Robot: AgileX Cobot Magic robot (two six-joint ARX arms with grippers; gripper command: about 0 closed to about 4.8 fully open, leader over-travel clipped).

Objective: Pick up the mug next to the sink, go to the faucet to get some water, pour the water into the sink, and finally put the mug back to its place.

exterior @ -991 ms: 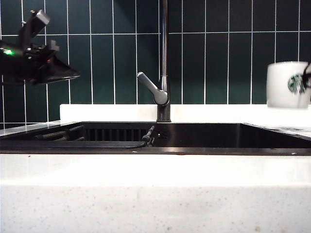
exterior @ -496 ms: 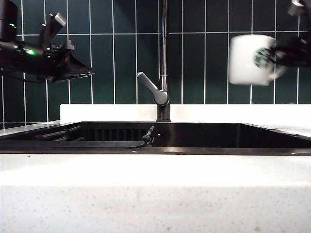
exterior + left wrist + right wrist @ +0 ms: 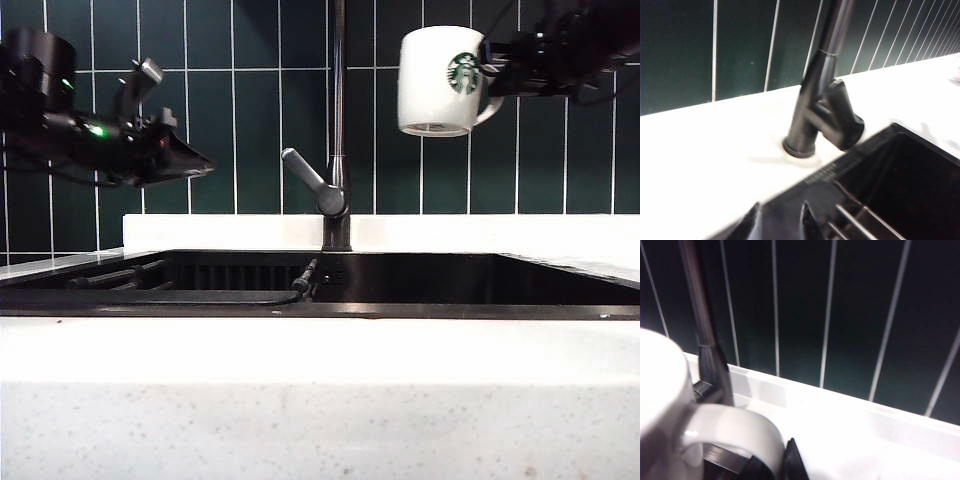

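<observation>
The right gripper (image 3: 492,62) hangs high above the right half of the sink (image 3: 400,300), in front of the dark green tiles (image 3: 230,140). It is clamped tight on the handle of the mug (image 3: 437,80), which juts out from the gripper toward the tap (image 3: 338,130). The mug is upright and clear of everything below, its green round logo facing the camera, and it sits just beside the tap's tall pipe without touching it. In the right wrist view the mug (image 3: 660,400) fills the near corner, its looped handle (image 3: 735,432) running back to the gripper (image 3: 790,460), with the pipe beyond.

The left gripper (image 3: 185,160) is held up over the left end of the sink, pointing toward the tap's grey lever (image 3: 310,180) and still apart from it. Its jaws stand parted and hold nothing. In the left wrist view its fingertips (image 3: 807,220) show low over the sink's back rim, with the tap's base (image 3: 800,147) on the white counter (image 3: 700,150) ahead.
</observation>
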